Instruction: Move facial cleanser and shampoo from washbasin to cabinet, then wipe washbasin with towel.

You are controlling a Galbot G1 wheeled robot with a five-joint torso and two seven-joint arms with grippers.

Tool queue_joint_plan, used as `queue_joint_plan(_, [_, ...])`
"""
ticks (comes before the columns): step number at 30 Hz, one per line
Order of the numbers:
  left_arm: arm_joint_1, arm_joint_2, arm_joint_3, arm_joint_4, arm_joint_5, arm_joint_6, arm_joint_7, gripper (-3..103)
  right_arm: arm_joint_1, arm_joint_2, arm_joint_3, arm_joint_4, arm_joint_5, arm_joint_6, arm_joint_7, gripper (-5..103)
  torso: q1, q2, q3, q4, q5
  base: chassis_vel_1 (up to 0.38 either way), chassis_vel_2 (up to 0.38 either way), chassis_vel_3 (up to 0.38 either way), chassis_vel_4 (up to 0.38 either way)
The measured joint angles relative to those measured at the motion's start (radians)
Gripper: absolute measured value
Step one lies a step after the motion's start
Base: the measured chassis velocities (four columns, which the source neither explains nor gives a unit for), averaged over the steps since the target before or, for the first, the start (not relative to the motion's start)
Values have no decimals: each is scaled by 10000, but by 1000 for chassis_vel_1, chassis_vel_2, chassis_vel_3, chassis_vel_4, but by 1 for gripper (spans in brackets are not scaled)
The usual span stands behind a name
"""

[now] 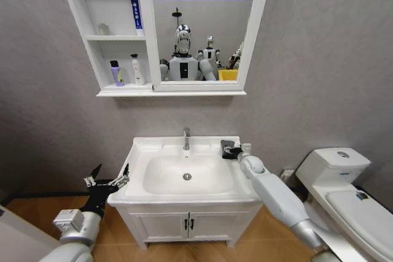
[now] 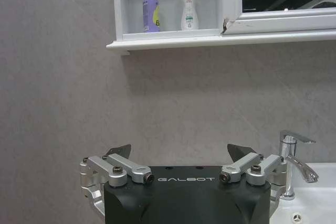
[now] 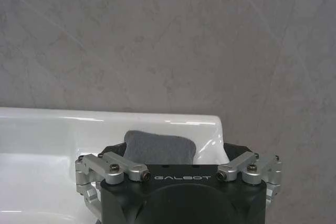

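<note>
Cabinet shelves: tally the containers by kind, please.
Purple bottles: 1
White bottles: 1
Blue-and-white tubes: 1
Small pale items, too blurred to name: 1
Total: 4

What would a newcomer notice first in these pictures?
Probably the right gripper, reaching to the washbasin's back right corner with its open fingers around the dark towel. Next, two bottles stand on the cabinet's lowest shelf, while the left gripper hangs open beside the basin.
</note>
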Motion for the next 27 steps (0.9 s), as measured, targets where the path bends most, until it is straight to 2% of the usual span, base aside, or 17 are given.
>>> queue_joint_plan(6, [0, 0, 0, 0, 0, 0, 0, 100, -769, -622, 478, 1897, 82, -140, 496, 100, 0, 0, -1, 1, -1, 0, 0, 0, 0])
queue_joint_plan(9, [0, 1, -1, 0, 0, 0, 0, 100, -2700, -811, 1827, 4284, -302, -582, 733, 100, -1, 1, -2, -4, 2, 0, 0, 0, 0])
queue_joint_plan(10, [0, 1, -1, 0, 0, 0, 0, 100, -2700, -811, 1827, 4284, -302, -582, 733, 100, -1, 1, -2, -4, 2, 0, 0, 0, 0])
queue_joint_plan(12, [0, 0, -1, 0, 0, 0, 0, 100, -4161, -756, 2869, 5551, -925, -759, 738, 100, -1, 2, -2, -5, -2, 0, 0, 0, 0])
queue_joint_plan(15, [0, 0, -2, 0, 0, 0, -5, 100, -4900, -699, 3348, 6116, -1193, -800, 730, 100, -2, 2, -2, -6, 1, 0, 0, 0, 0])
queue_joint_plan(17, [0, 0, 0, 0, 0, -1, 1, 100, -6636, -567, 4182, 7538, -1853, -765, 586, 100, -2, 3, -3, -7, 0, 0, 0, 0, 0])
queue_joint_plan(21, [0, -1, -1, 0, 0, 0, 1, 100, -7671, -257, 4449, 8787, -2066, -811, 570, 100, -3, 3, -3, 0, -2, 0, 0, 0, 0])
queue_joint_plan(27, [-1, 0, -1, 0, 0, -1, 0, 100, -8242, 318, 4219, 9529, -2468, -871, 646, 100, 0, 1, -1, 2, -2, 0, 0, 0, 0])
